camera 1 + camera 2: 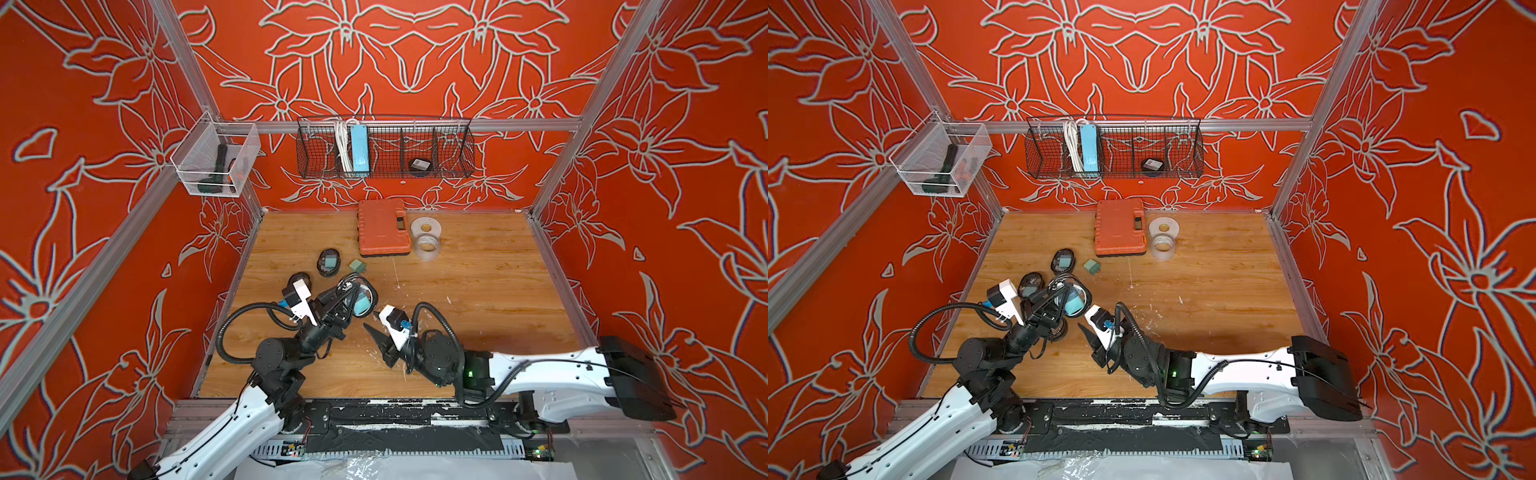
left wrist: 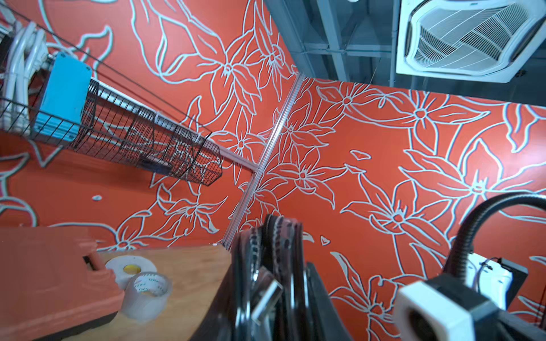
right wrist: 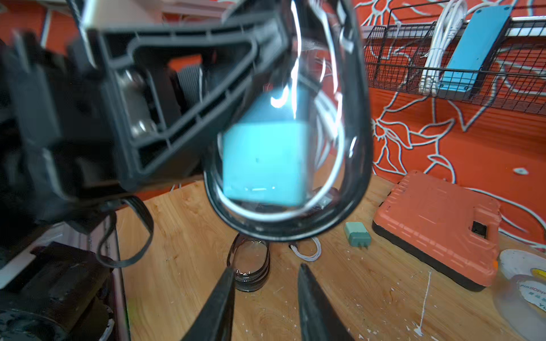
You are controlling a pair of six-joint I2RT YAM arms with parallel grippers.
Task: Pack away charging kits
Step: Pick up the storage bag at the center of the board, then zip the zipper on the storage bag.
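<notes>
My left gripper (image 1: 347, 297) is shut on the rim of an oval black-rimmed clear pouch (image 1: 360, 300), held on edge above the table's left side. A teal cube plug (image 3: 263, 165) shows through its clear face. The left wrist view shows the pouch's zipper edge (image 2: 279, 236) between the fingers. My right gripper (image 3: 266, 267) sits just right of the pouch, low over the table, open with nothing between its fingers. On the table lie a loose teal plug (image 1: 357, 266), a white coiled cable (image 3: 307, 251), a pouch with a plug inside (image 1: 328, 262), and two more pouches (image 1: 1030, 286) (image 3: 251, 267).
An orange tool case (image 1: 382, 226) and white and clear tape rolls (image 1: 426, 237) sit at the back of the table. A black wire basket (image 1: 451, 147) on the back wall holds a light-blue power strip (image 1: 358, 147) and a dark round item (image 1: 419, 165). A mesh bin (image 1: 216, 164) hangs on the left wall.
</notes>
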